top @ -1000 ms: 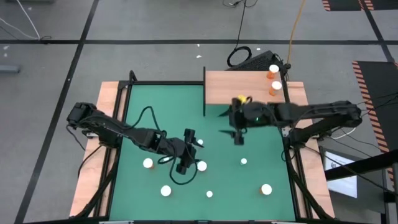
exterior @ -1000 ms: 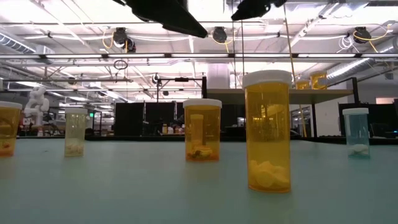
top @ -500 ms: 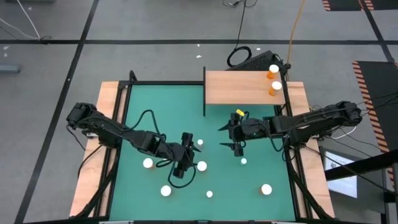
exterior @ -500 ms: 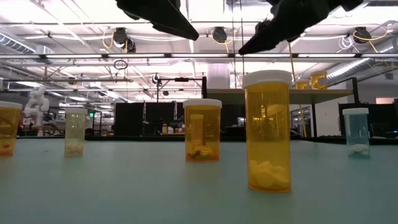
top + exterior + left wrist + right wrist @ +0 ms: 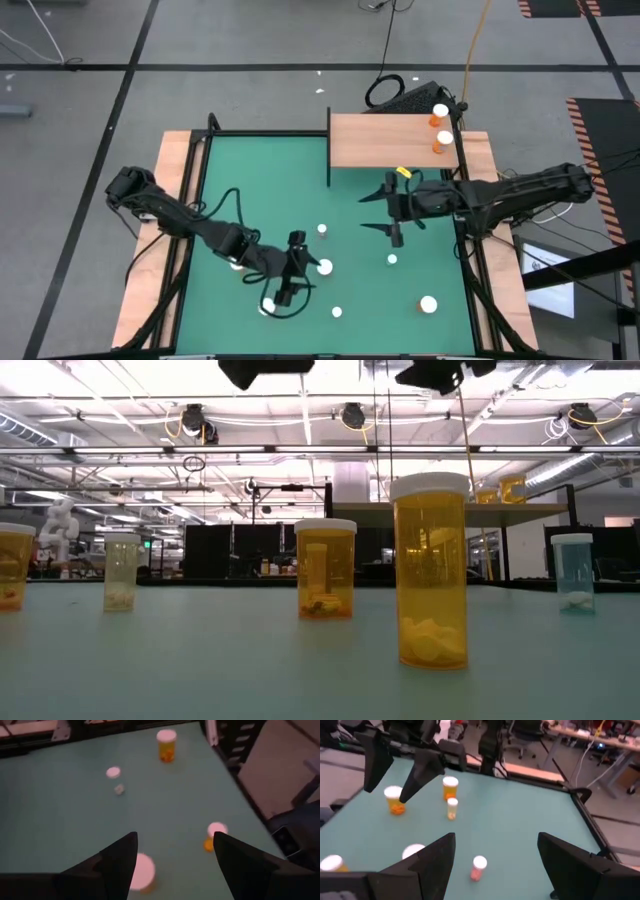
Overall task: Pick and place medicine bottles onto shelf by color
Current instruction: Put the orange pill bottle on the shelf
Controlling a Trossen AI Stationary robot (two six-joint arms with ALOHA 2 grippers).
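Two arms work above a green mat (image 5: 260, 170) carrying scattered white-capped bottles. The shelf (image 5: 385, 140) lies at the mat's far right corner, and two orange bottles (image 5: 441, 128) already stand along its right end, one behind the other.

Left gripper (image 5: 284, 296): fingers (image 5: 117, 862) apart and empty, hanging near the mat's near edge, left of centre. Just ahead of its spread fingers sits a capped bottle (image 5: 142, 872); the high view shows another cap partly hidden by the claw's base. Further bottles stand just beside it: one toward the mat's centre (image 5: 324, 267), one by the near edge (image 5: 337, 312), one partly covered by the forearm toward the left edge (image 5: 237, 263).

Right gripper (image 5: 380, 212): fingers (image 5: 432, 860) likewise apart, holding nothing, poised over the mat's middle just off the shelf's near edge. A small bottle (image 5: 392, 259) stands free on the mat below it and a larger one (image 5: 428, 303) nearer the mat's near right corner.

Step in hand, as judged: the left arm is lining up on a pick; the right hangs high. To do it well, the left claw should centre the cap between its fingers, descend straight, and close on the body below the cap, so that the upright bottle is not toppled. The right arm should take the nearest lone bottle and keep its path clear of the pair already placed. Bottle colour should be confirmed from the level view, where amber and clear bodies separate plainly.
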